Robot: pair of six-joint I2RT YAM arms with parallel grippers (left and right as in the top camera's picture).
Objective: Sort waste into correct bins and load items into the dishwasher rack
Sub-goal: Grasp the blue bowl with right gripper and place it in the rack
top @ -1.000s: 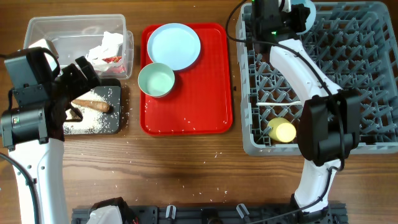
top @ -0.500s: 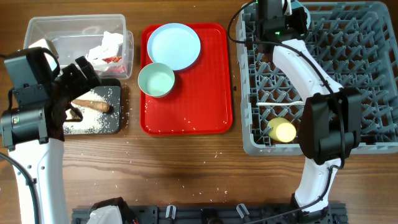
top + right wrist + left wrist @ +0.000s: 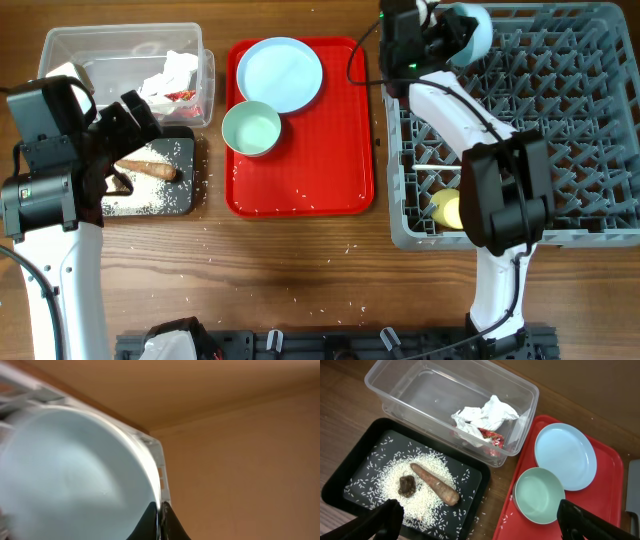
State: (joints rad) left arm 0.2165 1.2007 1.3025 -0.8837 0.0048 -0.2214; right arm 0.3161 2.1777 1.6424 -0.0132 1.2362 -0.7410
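Overhead shows my right arm has swung its wrist leftward over the last second. The smaller pale blue bowl, barely visible behind the wrist a moment ago, now shows tipped on its side at the far left corner of the dishwasher rack. In the right wrist view my right pincer is clenched on the bowl's rim, its two dark tips pressed together over the thin edge. The rack's pale corner is just behind the bowl. I judge the bowl is at the rack but not yet seated among the pegs, since I have not let go of it.

The yellow cup lies in the rack's near left corner as before. The pale blue plate and pale green bowl have not moved from the red serving tray, so they are left to load.

My left pincer hangs released, fingers wide apart, over the black tray, unmoved. The rice, brown stick and lump lie in that tray. The napkin and red wrapper are in the clear tub.
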